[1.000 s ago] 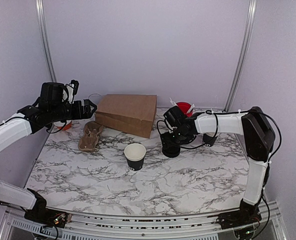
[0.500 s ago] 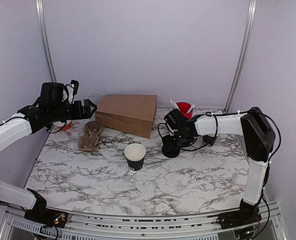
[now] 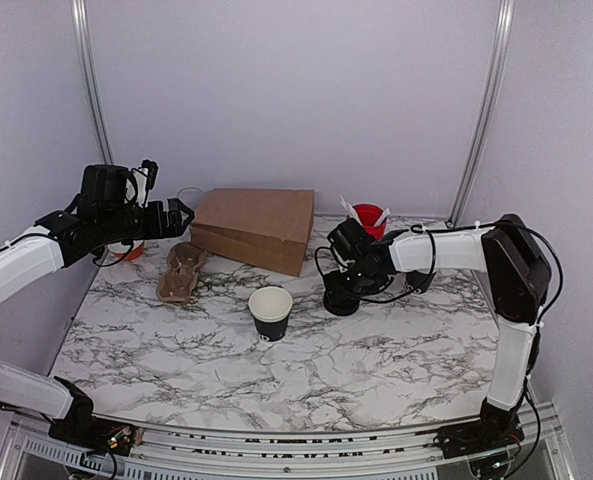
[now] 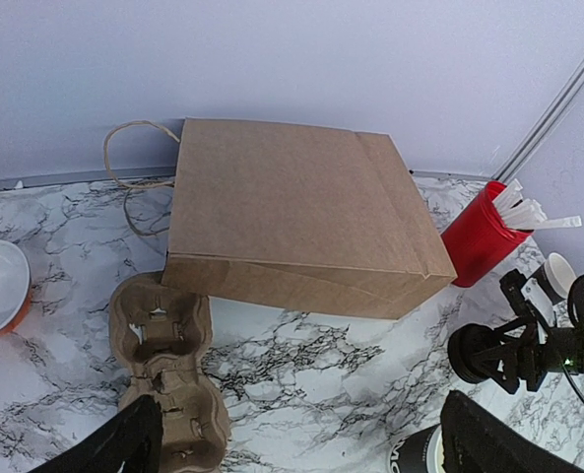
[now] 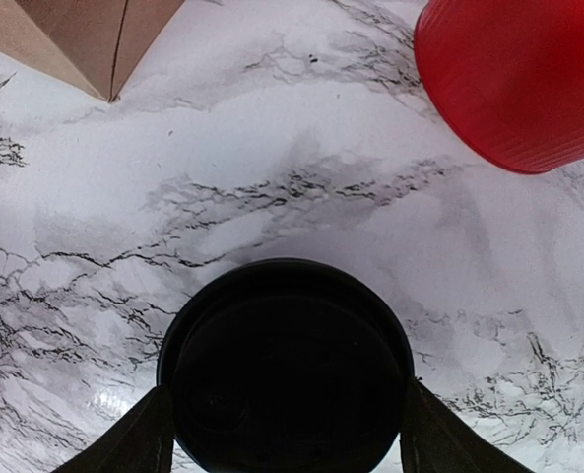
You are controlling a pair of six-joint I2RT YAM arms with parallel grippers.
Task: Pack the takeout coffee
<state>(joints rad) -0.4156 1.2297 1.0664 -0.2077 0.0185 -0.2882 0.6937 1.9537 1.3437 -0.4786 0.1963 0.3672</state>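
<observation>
Matt paper cup point(image 3: 271, 316), brown paper bag point(image 4: 292, 212)

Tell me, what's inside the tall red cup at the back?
The red cup holds white sticks poking out of its top. How far down they go, and anything else at the bottom, is hidden by its red wall.

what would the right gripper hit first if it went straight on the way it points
The flat black lid, lying right beneath the right gripper with a finger at each side; the gap left is unclear.
</observation>
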